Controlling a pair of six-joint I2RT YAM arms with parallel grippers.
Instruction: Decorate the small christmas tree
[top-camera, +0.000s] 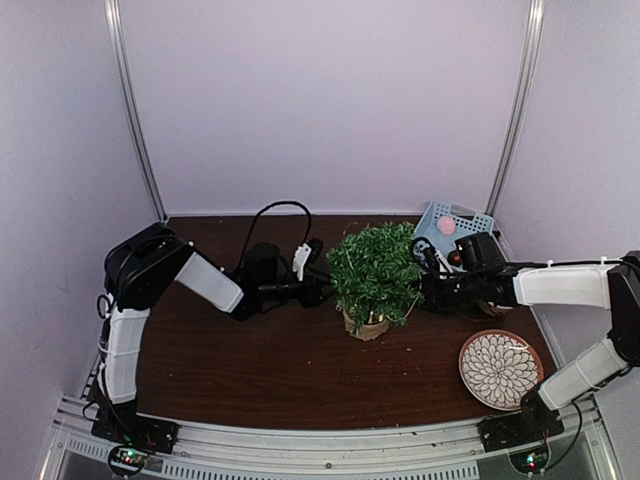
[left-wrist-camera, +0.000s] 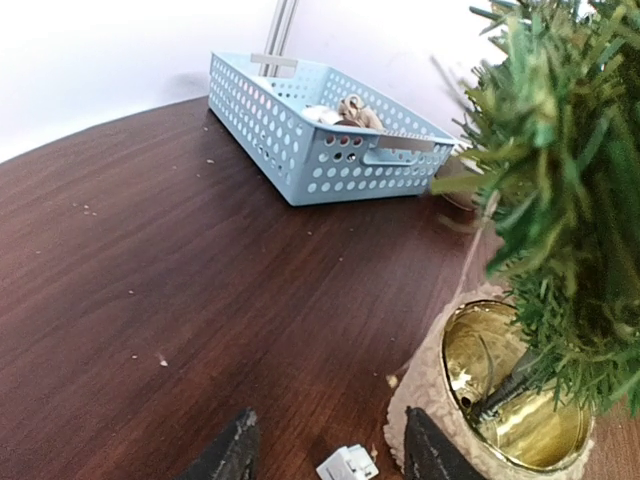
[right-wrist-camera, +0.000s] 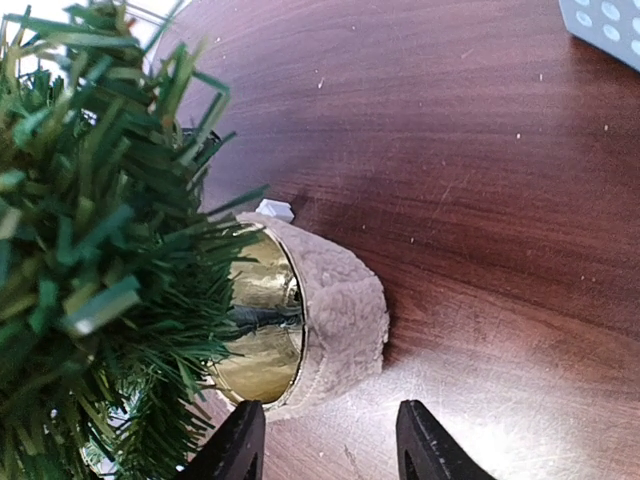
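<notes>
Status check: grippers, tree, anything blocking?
Left gripper open, empty. Right gripper open, empty. Tree upright between them, no ornaments visible. Small white bit beside pot, near left fingertips.

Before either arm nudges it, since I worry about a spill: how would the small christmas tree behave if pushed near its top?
The small christmas tree looks top-heavy, its bushy crown wider than the pot, so it would probably tip rather than slide. The branches likely flex and spring back.
</notes>
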